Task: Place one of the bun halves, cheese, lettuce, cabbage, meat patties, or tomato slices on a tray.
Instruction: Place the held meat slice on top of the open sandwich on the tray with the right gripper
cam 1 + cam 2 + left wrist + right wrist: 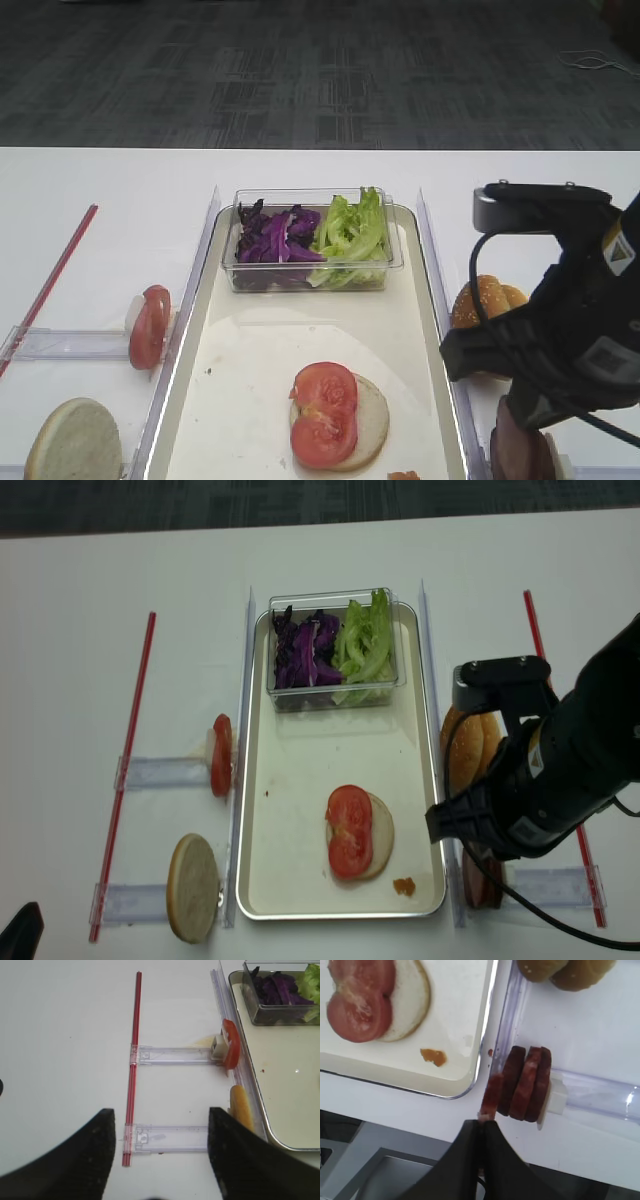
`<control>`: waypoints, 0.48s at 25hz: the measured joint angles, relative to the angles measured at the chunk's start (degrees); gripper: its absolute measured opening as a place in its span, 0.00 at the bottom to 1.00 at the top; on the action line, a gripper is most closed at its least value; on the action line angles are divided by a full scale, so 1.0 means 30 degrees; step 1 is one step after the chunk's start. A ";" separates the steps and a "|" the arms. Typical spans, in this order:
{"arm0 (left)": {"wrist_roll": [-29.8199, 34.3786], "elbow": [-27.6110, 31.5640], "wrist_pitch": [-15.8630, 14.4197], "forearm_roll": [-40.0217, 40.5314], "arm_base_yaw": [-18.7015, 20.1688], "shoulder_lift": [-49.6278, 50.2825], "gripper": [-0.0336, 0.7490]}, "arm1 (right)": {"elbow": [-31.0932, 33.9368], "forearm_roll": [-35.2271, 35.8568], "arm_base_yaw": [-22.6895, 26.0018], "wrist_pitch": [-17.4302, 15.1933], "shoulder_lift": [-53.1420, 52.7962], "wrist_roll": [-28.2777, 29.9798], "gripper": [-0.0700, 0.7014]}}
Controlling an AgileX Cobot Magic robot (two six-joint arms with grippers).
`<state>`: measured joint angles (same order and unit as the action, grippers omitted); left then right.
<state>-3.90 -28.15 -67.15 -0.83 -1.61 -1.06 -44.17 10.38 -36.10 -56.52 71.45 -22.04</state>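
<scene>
The right gripper (484,1127) was clamped on the edge of one meat patty (493,1096), its dark jaws pressed together around the disc just off the near right corner of the tray (465,1005). That patty was held up above the rest of the meat patties (526,1083), three discs standing on edge in a clear plastic rack (600,1095) on the white table (80,200), right of the tray. The left gripper (160,1157) hovered with jaws spread wide and nothing between them, above another clear rack (165,1139) and a red strip (133,1060) on the left side of the table.

On the tray, near its front, a pale bun half (368,425) lay flat with two tomato slices (324,412) on top; a small orange scrap (404,886) sat close to the near right corner. Left of the tray, a bun half (74,440) stood in the nearer rack and one tomato slice (148,325) in the next. Right of the tray, beyond the patties, sesame-topped bun halves (486,297) rested side by side. At the far end of the tray, a clear plastic box (310,278) held purple cabbage (274,237) on its left and green lettuce (352,230) on its right.
</scene>
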 joint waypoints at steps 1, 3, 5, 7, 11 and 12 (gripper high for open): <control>0.0000 0.0000 0.0000 0.0000 0.0000 0.0000 0.58 | 0.0000 0.0000 0.0000 -0.0039 -0.0264 -0.0014 0.13; 0.0000 0.0000 0.0000 0.0000 0.0000 0.0000 0.58 | 0.0000 0.0000 0.0000 -0.0067 -0.0741 -0.0059 0.13; 0.0000 0.0000 0.0000 0.0000 0.0000 0.0000 0.58 | 0.0000 0.0000 0.0000 -0.0112 -0.1092 -0.0091 0.13; 0.0000 0.0000 0.0000 0.0000 0.0000 0.0000 0.58 | 0.0000 0.0000 0.0000 -0.0194 -0.1325 -0.0152 0.13; 0.0000 0.0000 0.0000 0.0000 0.0000 0.0000 0.58 | 0.0000 0.0000 0.0000 -0.0194 -0.1528 -0.0184 0.13; 0.0000 0.0000 0.0000 0.0000 0.0000 0.0000 0.58 | 0.0000 0.0000 0.0000 -0.0194 -0.1540 -0.0184 0.13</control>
<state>-3.90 -28.15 -67.15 -0.83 -1.61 -1.06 -44.17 10.38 -36.10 -57.10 66.83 -22.60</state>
